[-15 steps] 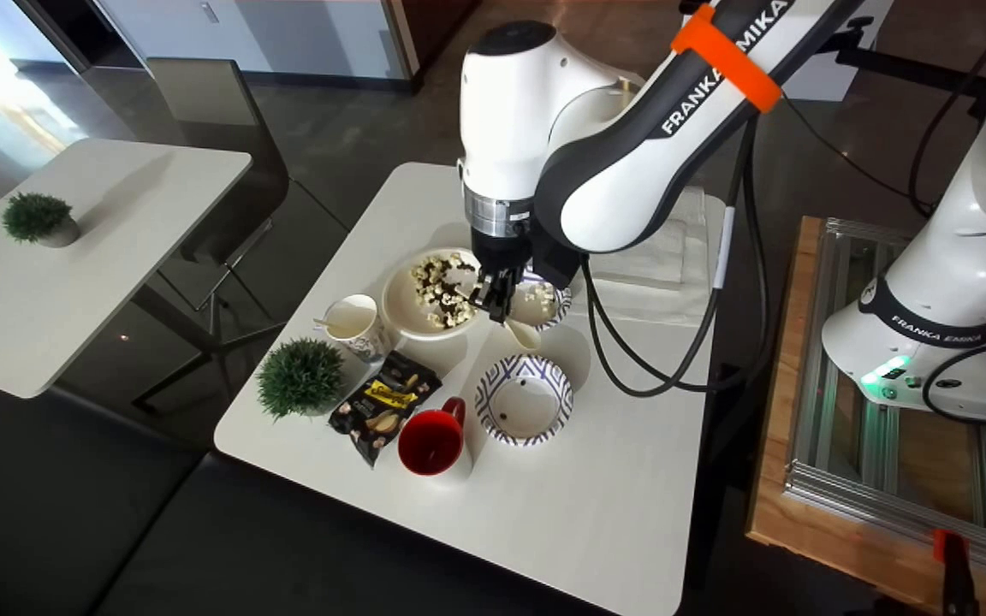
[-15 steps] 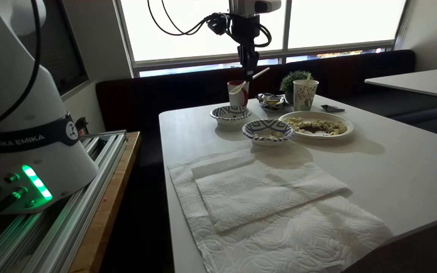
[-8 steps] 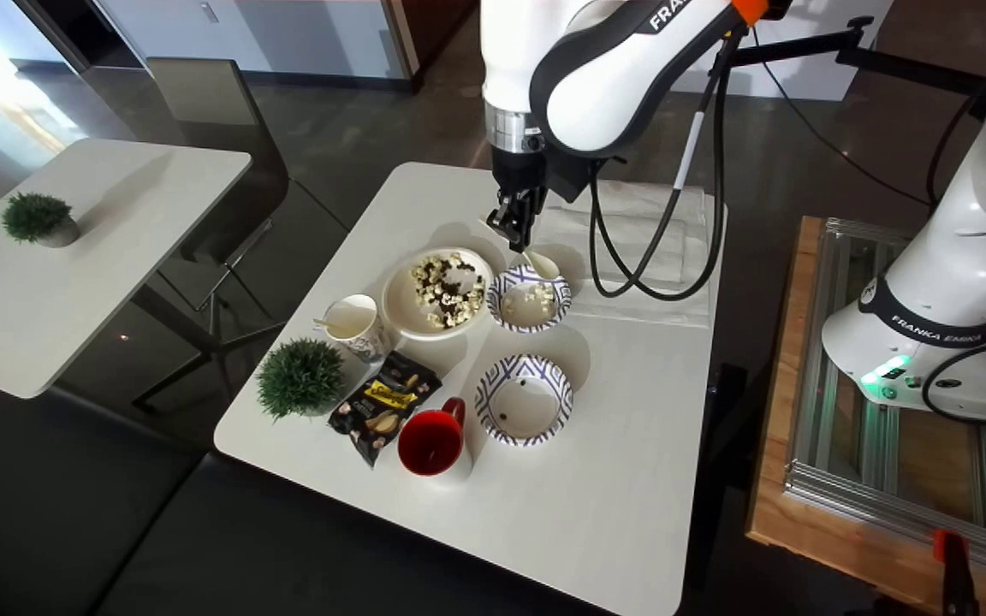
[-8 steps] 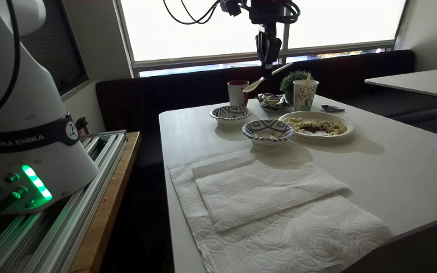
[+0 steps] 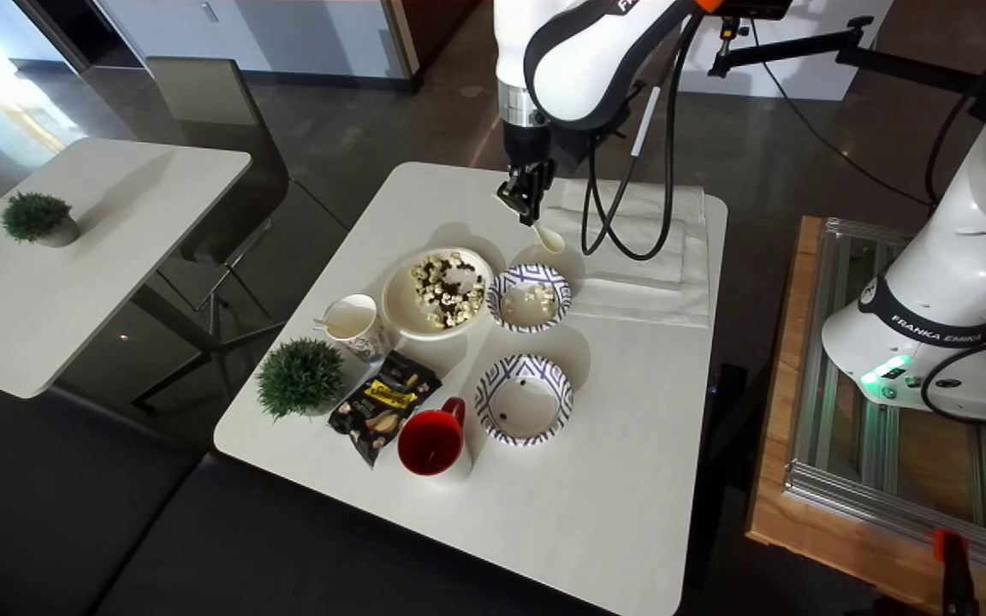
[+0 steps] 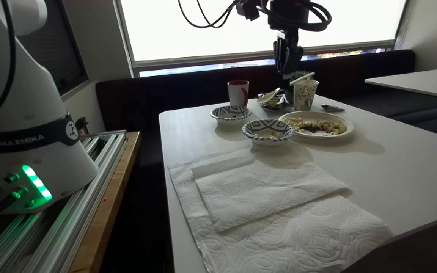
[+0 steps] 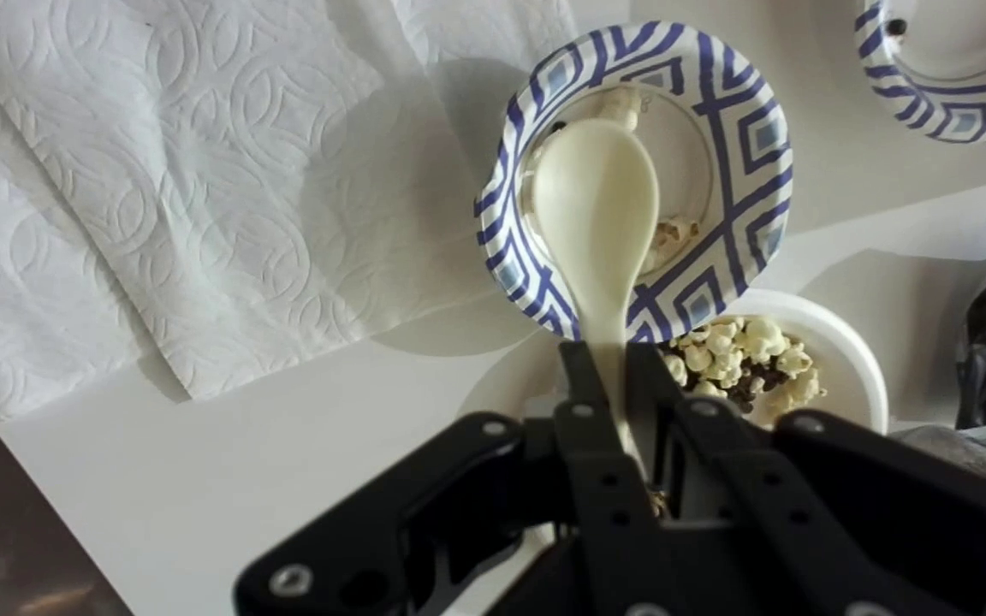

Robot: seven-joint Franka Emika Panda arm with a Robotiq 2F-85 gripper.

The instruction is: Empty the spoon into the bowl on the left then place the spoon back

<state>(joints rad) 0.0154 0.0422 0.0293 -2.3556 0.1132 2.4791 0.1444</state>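
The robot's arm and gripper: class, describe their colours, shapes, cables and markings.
The arm is white and rounded with black panels, a silver ring sitting above the black, jointed gripper, which shows pale bolt heads. Black cables run alongside, one with a white sleeve. A dark band on the base, above green lights, reads FRANKA EMIKA.

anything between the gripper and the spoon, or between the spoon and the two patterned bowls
Nothing visible: the gripper is shut on the spoon by its handle, and nothing seems to block it from the patterned bowl with popcorn or the patterned bowl with dark specks, both sitting lower.
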